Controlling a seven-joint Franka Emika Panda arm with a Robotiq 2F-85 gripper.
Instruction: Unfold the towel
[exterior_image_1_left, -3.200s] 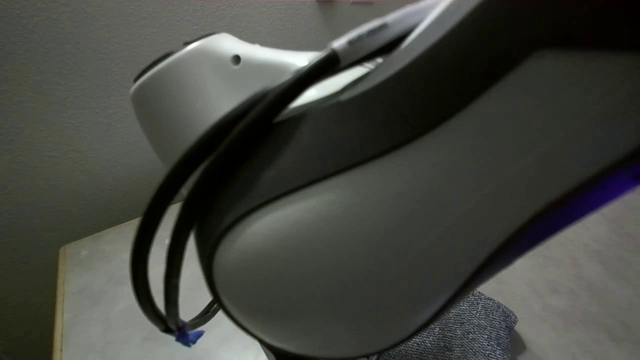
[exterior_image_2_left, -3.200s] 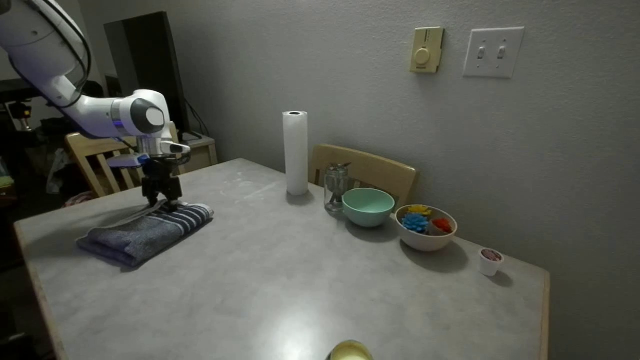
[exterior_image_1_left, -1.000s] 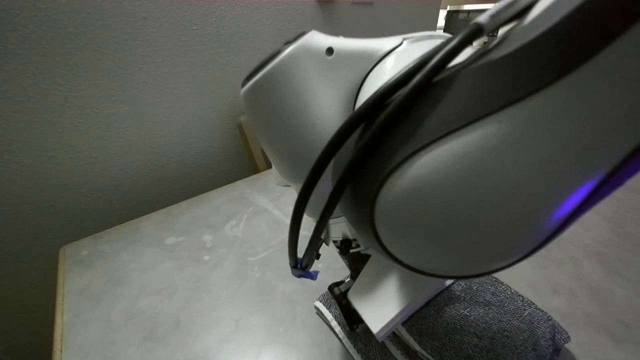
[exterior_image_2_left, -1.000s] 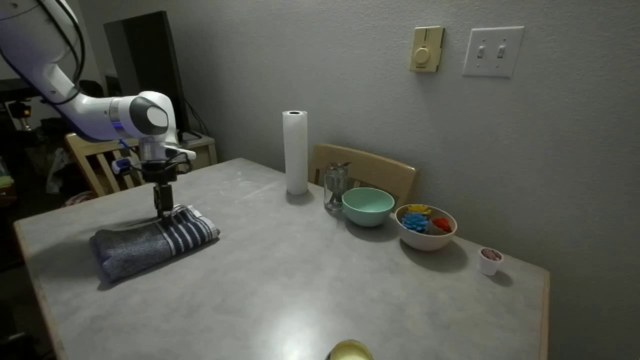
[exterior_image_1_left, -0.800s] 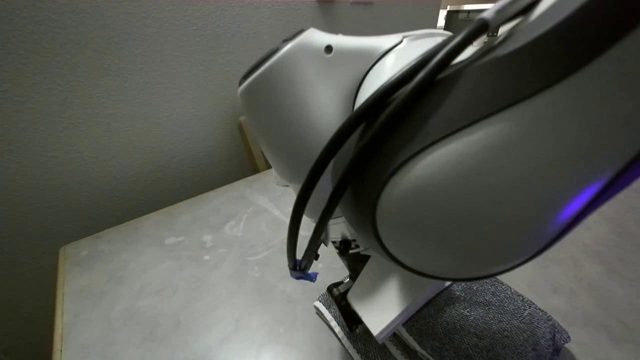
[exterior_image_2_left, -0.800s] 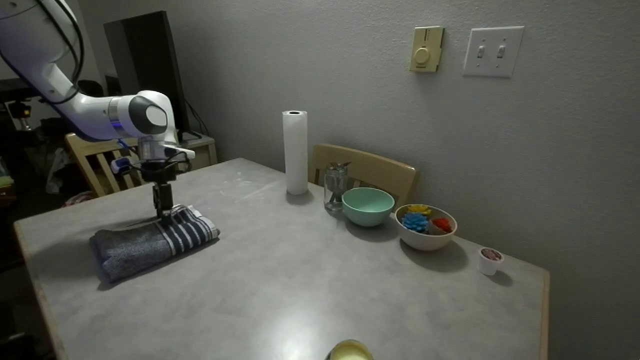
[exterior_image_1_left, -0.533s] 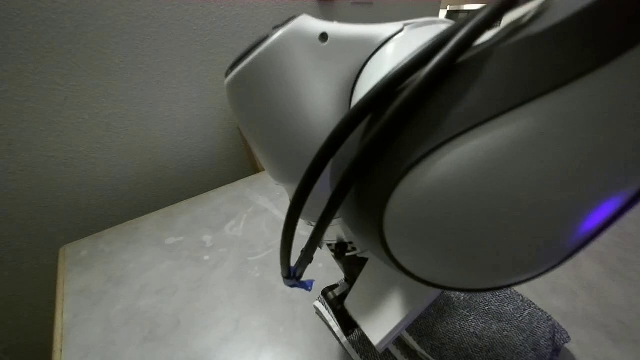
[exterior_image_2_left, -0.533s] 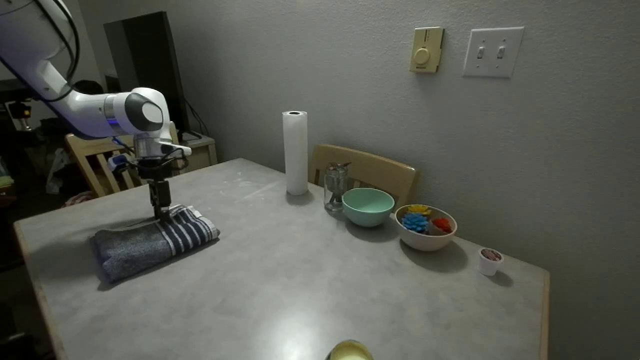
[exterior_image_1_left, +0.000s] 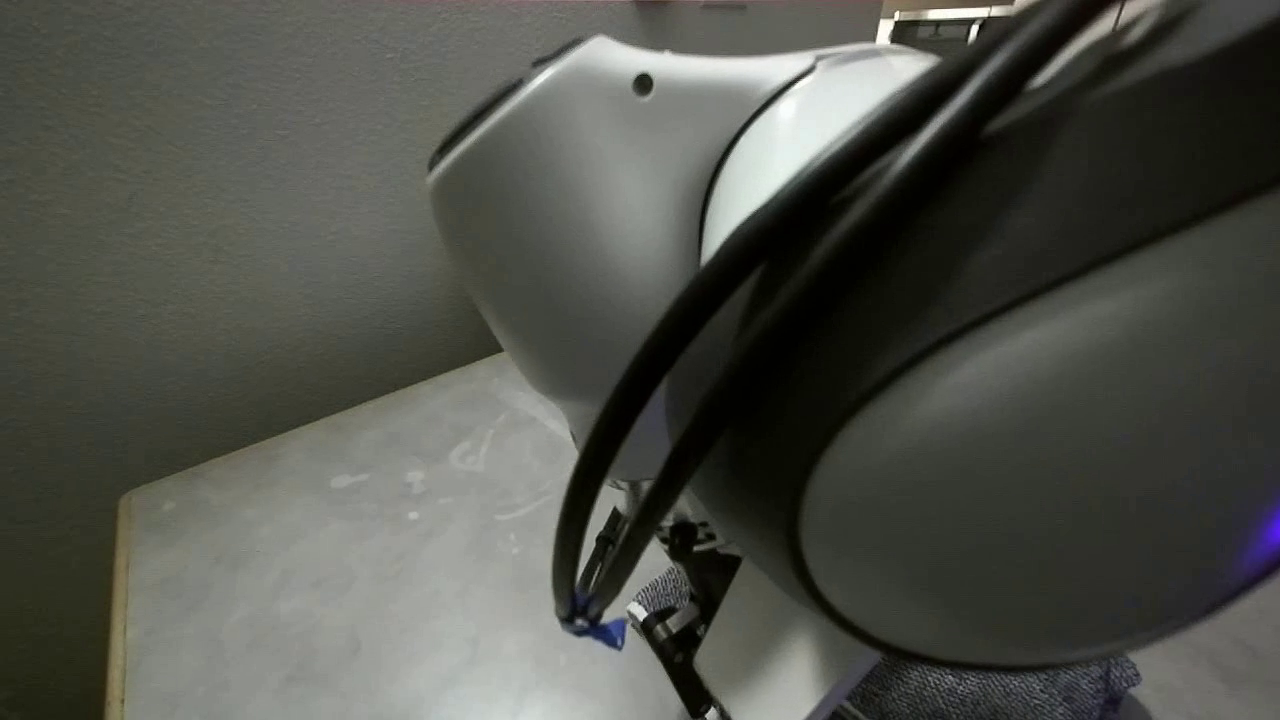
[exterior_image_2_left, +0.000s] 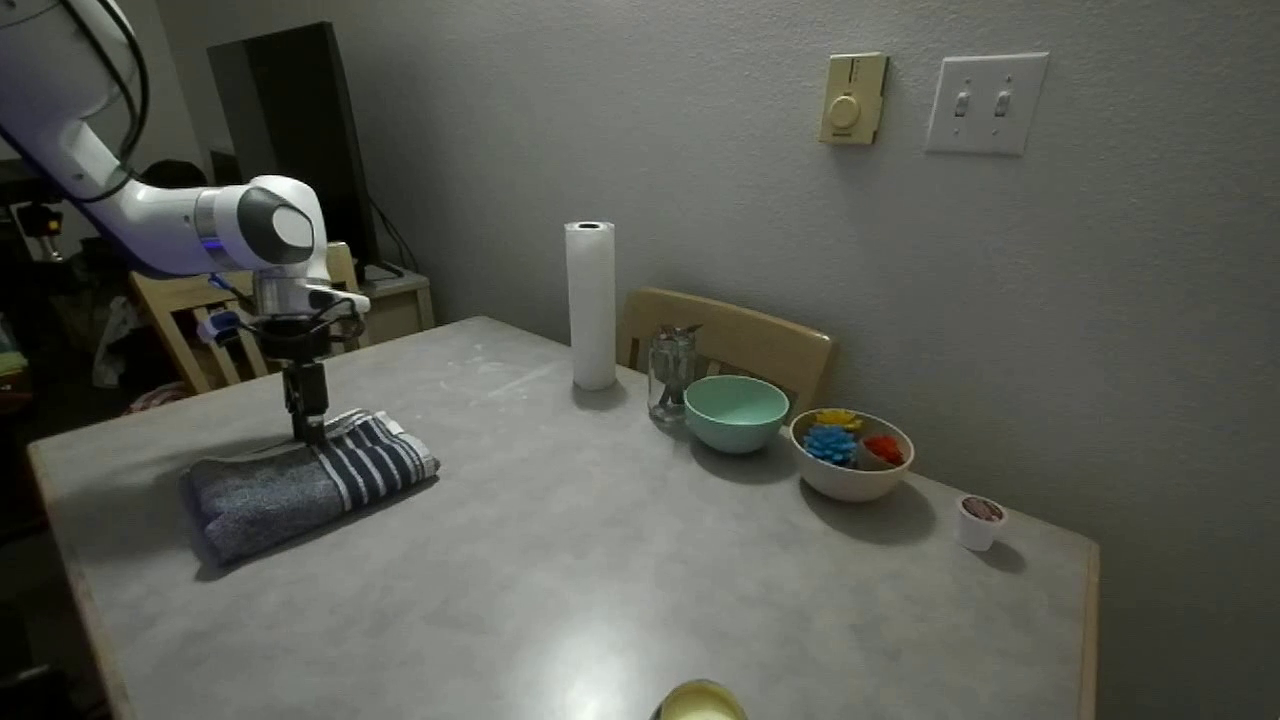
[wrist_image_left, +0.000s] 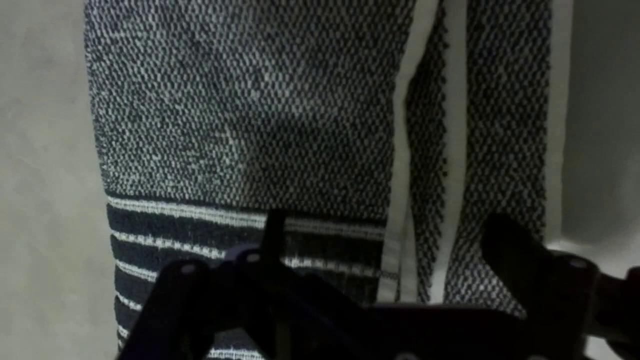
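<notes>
The towel (exterior_image_2_left: 265, 500), dark grey-blue with a black-and-white striped end, lies folded on the table's left part. In the wrist view the towel (wrist_image_left: 240, 125) fills most of the picture, with pale hems running along its right side. In an exterior view the arm hides most of the towel (exterior_image_1_left: 990, 690). My gripper (exterior_image_2_left: 308, 438) points down at the towel's back edge, near where the stripes begin. In the wrist view the gripper (wrist_image_left: 387, 217) is open, its dark fingertips wide apart on either side of the layered hems. Whether the fingertips touch the cloth is unclear.
The table (exterior_image_2_left: 560, 560) also bears a white paper-towel roll (exterior_image_2_left: 591, 310), a glass jar (exterior_image_2_left: 671, 375), a green bowl (exterior_image_2_left: 735, 415), a bowl with coloured flowers (exterior_image_2_left: 850, 480) and a small cup (exterior_image_2_left: 979, 525). A yellow-topped object (exterior_image_2_left: 700, 702) is at the near edge. A wall stands behind.
Since 3.2 s ago the towel has shifted and turned slightly, and my gripper has rotated. Over the last second the gripper has moved left along the towel, which stayed still.
</notes>
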